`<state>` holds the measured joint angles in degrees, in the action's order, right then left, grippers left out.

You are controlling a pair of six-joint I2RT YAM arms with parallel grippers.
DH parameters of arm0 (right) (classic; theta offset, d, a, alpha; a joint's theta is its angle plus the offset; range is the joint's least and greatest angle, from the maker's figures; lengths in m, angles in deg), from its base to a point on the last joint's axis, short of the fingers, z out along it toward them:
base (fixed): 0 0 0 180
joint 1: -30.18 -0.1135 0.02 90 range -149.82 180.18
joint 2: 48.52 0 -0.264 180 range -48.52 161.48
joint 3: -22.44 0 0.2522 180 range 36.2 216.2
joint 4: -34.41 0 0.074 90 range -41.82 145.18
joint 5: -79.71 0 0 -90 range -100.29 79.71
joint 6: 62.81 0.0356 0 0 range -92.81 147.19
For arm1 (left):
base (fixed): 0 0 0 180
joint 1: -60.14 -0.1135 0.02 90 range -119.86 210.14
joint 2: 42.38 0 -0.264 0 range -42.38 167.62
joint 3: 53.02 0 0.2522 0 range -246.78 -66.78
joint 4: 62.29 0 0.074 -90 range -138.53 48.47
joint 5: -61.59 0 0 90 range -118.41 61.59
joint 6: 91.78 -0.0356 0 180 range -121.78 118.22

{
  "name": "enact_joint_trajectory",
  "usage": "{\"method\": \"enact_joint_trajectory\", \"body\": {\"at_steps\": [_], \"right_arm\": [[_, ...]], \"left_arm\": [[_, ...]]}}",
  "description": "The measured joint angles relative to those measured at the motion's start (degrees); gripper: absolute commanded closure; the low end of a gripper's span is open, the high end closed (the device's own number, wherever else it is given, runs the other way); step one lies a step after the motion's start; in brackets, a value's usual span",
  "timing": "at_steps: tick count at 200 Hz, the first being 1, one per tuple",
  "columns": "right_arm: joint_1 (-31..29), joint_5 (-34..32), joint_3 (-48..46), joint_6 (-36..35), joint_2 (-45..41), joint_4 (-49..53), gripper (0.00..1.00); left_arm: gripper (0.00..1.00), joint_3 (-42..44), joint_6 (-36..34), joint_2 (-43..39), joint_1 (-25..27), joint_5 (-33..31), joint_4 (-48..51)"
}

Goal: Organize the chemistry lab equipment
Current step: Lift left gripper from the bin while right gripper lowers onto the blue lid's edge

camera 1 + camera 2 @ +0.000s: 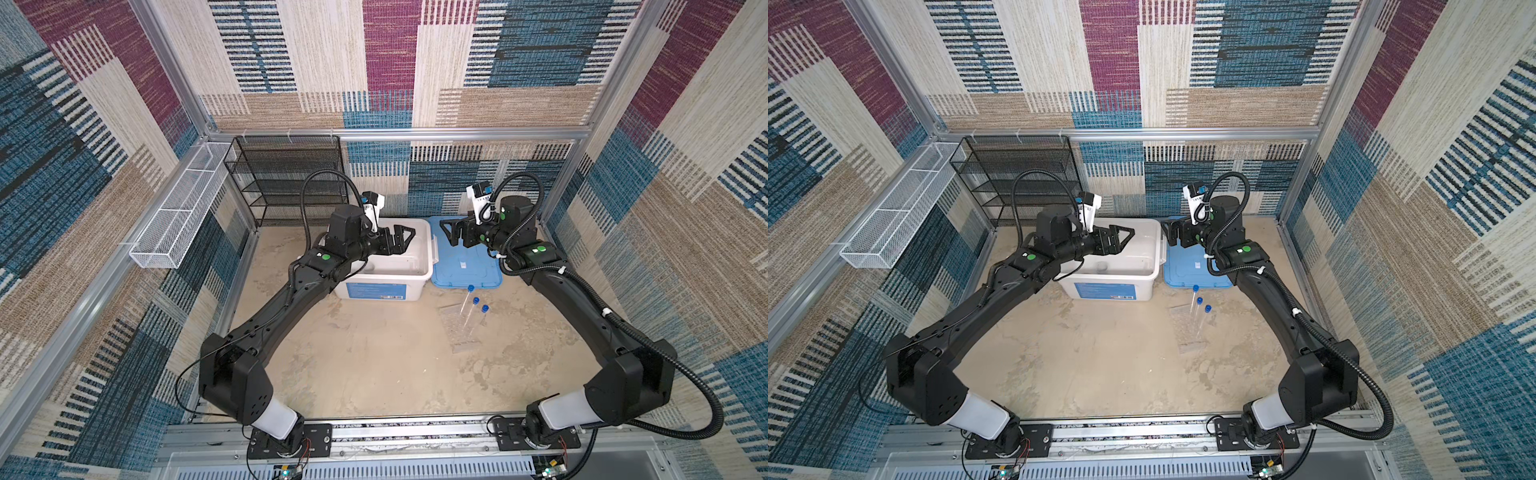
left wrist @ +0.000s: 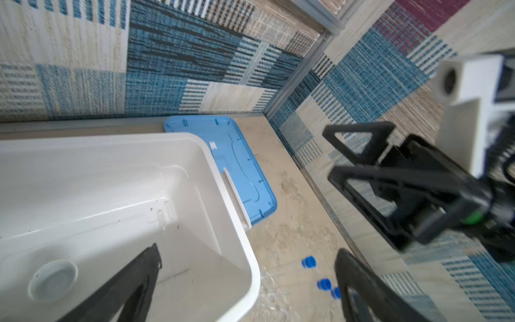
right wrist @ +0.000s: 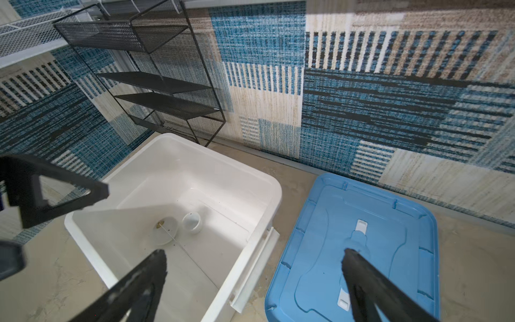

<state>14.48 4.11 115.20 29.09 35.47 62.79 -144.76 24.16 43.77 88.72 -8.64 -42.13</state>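
Three clear blue-capped tubes (image 1: 471, 313) lie on a flat clear plastic rack (image 1: 462, 334) on the table, in front of the blue lid; their caps (image 2: 308, 262) show in the left wrist view. Inside the white bin sit two small white bowls (image 3: 166, 230) (image 3: 191, 222), and a thin brass-tipped rod (image 3: 174, 237) rests across one of them. My left gripper (image 1: 405, 239) (image 2: 248, 262) hangs open and empty over the bin's right side. Facing it, my right gripper (image 1: 449, 235) (image 3: 255, 255) stands open and empty above the gap between bin and lid.
The big white bin (image 1: 419, 274) stands at the back middle, with its blue lid (image 1: 465, 270) flat on the table to its right. A black mesh shelf (image 1: 291, 178) stands at the back left. A white wire basket (image 1: 178, 212) hangs on the left wall.
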Motion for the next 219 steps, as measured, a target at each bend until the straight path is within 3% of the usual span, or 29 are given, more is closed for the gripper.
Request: {"method": "enact_joint_trajectory", "body": {"at_steps": [49, 97, 151, 219], "right_arm": [[5.79, 0.17, -1.44, 3.23, 3.85, -0.79, 0.03], [13.31, -1.55, -1.42, 4.7, 10.97, 0.46, 0.05], [20.52, -4.28, -4.31, 4.68, 18.45, 0.61, 0.19], [23.65, -1.53, -0.04, 3.76, 29.49, 0.28, 0.39]], "left_arm": [[0.01, 4.7, 1.33, -7.02, 0.66, 3.06, 2.01], [0.01, 7.41, 5.75, -5.9, 0.7, 7.72, 3.06], [0.01, 4.39, 7.04, -1.14, 1.27, 8.9, 6.64], [0.01, 2.38, 6.62, 2.25, 7.58, 4.42, 9.42]]}}
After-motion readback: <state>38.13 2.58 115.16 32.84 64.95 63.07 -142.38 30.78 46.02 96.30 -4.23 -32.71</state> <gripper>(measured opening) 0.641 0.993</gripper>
